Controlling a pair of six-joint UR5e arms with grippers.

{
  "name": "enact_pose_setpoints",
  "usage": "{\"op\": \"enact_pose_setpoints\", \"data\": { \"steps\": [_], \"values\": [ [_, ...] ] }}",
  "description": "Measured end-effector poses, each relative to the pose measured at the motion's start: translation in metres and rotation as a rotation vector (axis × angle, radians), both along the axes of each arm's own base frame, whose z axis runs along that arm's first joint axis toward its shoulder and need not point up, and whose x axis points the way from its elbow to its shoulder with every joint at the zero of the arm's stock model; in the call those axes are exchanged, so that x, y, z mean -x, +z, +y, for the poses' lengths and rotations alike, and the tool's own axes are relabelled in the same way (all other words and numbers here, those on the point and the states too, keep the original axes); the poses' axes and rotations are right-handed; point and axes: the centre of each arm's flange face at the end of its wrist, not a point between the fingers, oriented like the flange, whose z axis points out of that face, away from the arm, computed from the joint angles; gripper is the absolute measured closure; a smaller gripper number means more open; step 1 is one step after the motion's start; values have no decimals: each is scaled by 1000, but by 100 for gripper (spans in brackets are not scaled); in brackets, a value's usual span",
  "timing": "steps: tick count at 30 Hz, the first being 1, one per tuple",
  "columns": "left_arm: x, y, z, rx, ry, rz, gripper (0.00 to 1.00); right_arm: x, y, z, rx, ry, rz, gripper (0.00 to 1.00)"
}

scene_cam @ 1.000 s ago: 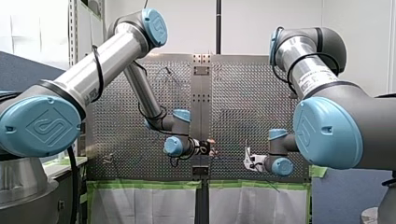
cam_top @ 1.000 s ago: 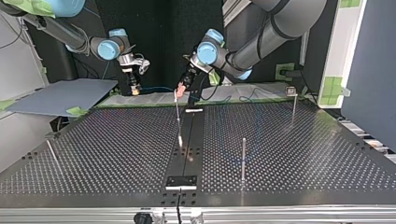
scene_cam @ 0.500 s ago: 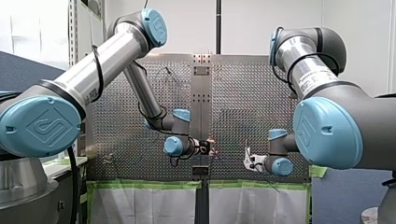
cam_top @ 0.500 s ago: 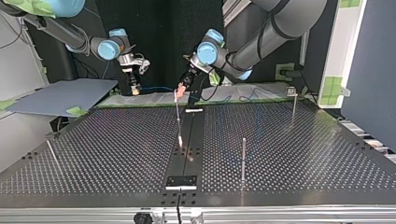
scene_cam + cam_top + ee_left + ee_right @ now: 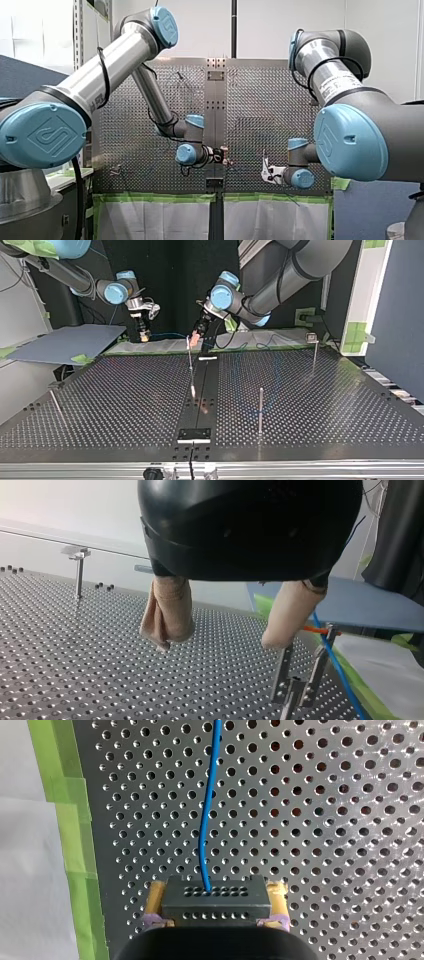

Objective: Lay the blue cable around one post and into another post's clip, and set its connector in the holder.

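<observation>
My right gripper [image 5: 216, 920] is shut on a black connector block [image 5: 215, 900], held between its yellow pads [image 5: 155, 901]. The blue cable [image 5: 207, 810] leaves the block and runs ahead over the perforated plate. In the left wrist view my left gripper [image 5: 225, 635] stands open, with nothing between its beige pads [image 5: 170, 615]. Beside one finger the blue cable [image 5: 336, 667], with an orange mark on it, passes a forked metal clip post [image 5: 295, 682]. In the top view my left gripper [image 5: 196, 335] hovers over the thin post [image 5: 190, 365], and my right gripper [image 5: 144, 332] is at the back left.
Other posts stand on the perforated table [image 5: 300, 405]: one upright [image 5: 260, 407], one with a clip head [image 5: 313, 347], and a leaning one [image 5: 56, 406]. A black holder plate [image 5: 194, 434] sits at the near edge. Green tape [image 5: 75, 845] borders the plate.
My left gripper has shifted slightly, a little upward in the front view. The right arm and its connector have stayed still.
</observation>
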Motion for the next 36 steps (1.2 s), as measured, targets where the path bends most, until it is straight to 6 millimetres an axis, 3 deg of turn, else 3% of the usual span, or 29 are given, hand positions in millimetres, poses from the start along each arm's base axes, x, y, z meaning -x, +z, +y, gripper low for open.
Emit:
{"op": "enact_pose_setpoints", "data": {
  "steps": [9,19,36],
  "values": [
    [10,10,1,-84,34,2,2,2,0,-1,-2,-4,1,100],
    [56,17,2,-223,46,12,2,3,0,-1,-4,-6,-1,100],
    [175,55,3,-201,80,113,2,3,0,-1,-14,-10,-22,100]
  ]
}}
